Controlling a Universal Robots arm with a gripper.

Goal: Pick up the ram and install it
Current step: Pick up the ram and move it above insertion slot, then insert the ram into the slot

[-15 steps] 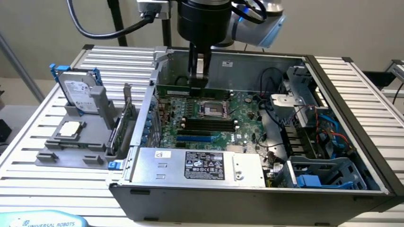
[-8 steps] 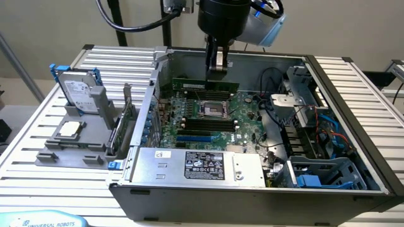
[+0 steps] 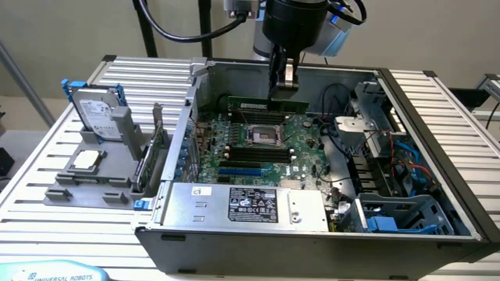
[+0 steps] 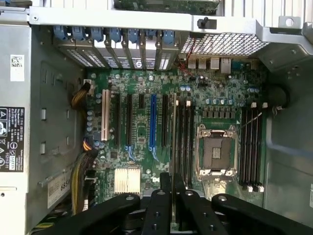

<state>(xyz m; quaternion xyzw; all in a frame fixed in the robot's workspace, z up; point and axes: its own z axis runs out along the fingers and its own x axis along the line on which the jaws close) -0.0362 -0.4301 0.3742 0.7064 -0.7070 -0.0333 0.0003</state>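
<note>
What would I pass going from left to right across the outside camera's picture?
Hard drive → green card standing on edge → the ram, gripped in the gripper over the motherboard → blue cables inside the case.

Black cylindrical wrist [image 3: 293,23] trails looping black cables [image 3: 191,39]; black jaws carry small screws.

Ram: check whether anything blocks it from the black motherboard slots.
Nothing visible does. The gripper holds the ram above the open case, over the motherboard. The black slots beside the processor socket look empty and uncovered; the cables lie off to the side.
</note>
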